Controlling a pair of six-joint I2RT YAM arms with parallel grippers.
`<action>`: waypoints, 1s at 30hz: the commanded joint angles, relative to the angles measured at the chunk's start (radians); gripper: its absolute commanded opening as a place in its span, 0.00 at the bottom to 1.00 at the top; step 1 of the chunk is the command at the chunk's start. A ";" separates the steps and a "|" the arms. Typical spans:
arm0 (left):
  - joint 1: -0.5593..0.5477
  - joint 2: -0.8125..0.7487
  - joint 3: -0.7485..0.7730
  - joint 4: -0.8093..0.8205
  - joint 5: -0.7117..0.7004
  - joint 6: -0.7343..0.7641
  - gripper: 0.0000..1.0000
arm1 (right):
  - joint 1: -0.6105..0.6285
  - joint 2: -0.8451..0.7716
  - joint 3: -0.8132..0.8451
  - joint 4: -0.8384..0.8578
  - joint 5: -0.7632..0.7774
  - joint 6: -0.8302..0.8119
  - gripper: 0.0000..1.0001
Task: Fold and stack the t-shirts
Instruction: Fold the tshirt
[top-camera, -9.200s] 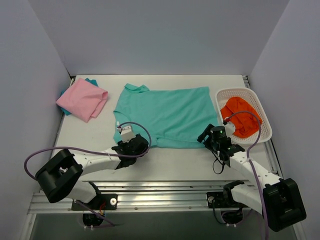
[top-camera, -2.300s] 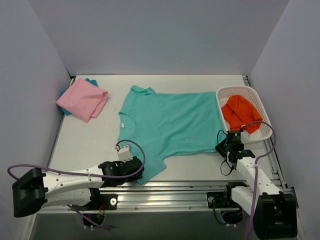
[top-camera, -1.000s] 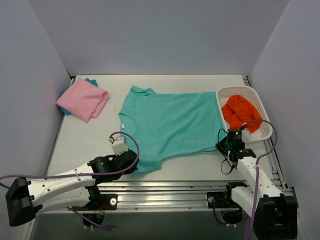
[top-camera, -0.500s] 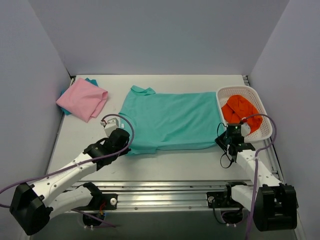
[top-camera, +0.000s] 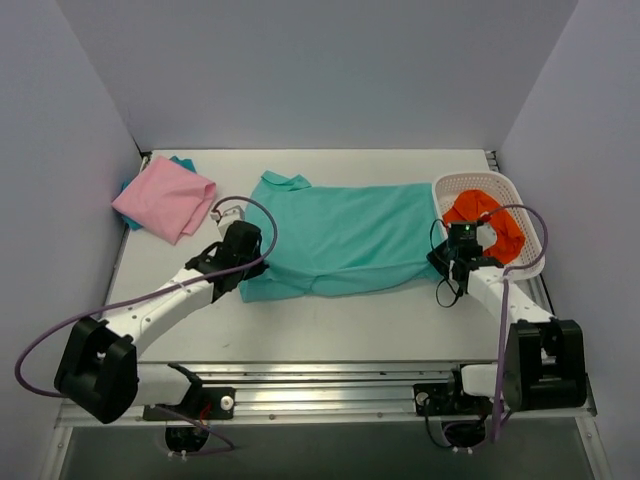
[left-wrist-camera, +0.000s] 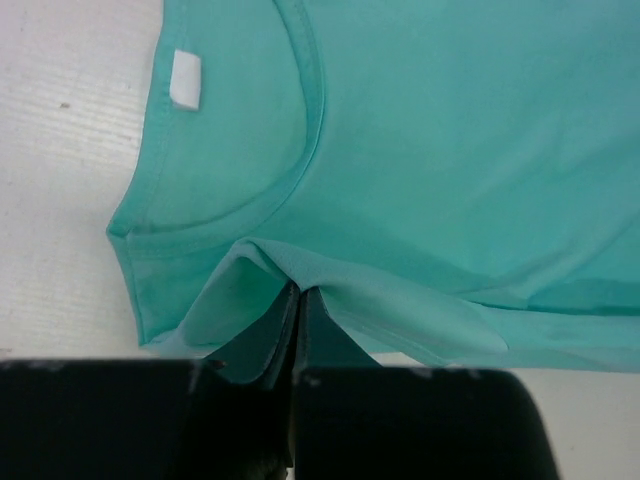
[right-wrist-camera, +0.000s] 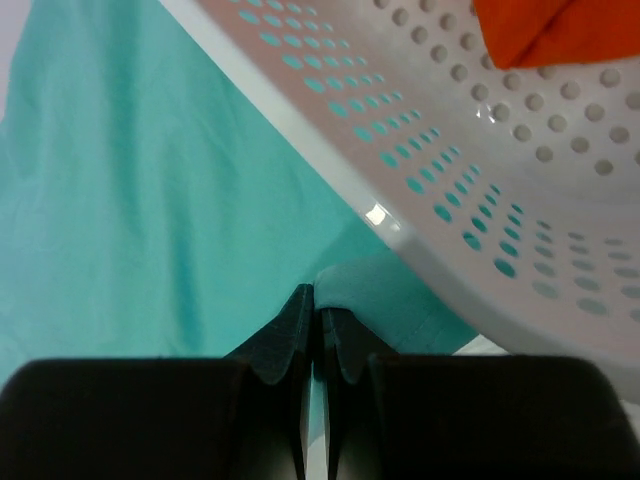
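Observation:
A mint-teal t-shirt (top-camera: 340, 235) lies across the middle of the table, its near edge folded up over itself. My left gripper (top-camera: 243, 262) is shut on a pinched fold of the mint-teal t-shirt (left-wrist-camera: 420, 150) just below the collar; the left gripper (left-wrist-camera: 300, 292) lifts that cloth into a ridge. My right gripper (top-camera: 452, 262) is shut on the hem of the mint-teal t-shirt (right-wrist-camera: 130, 200) beside the basket; the right gripper (right-wrist-camera: 318, 295) has cloth bunched over its tips. A folded pink t-shirt (top-camera: 165, 198) lies at the far left.
A white plastic lattice basket (top-camera: 523, 215) with orange cloth (top-camera: 500, 228) inside stands at the right, its wall (right-wrist-camera: 470, 190) right above my right fingers. A bit of teal cloth (top-camera: 183, 161) shows under the pink shirt. Side walls enclose the table.
Both grippers have carried the shirt's near edge away from the arm bases, folding it over the body. The left arm rose a little; the right moved up beside the basket.

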 joint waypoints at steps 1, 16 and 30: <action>0.061 0.083 0.098 0.131 0.071 0.050 0.02 | -0.005 0.115 0.116 0.014 0.077 0.023 0.00; 0.362 0.735 0.936 -0.075 0.361 0.188 0.86 | 0.055 0.545 0.727 -0.211 0.240 -0.056 0.95; 0.216 0.148 0.187 0.136 0.187 0.162 0.85 | 0.292 0.168 0.361 0.058 0.159 -0.103 0.90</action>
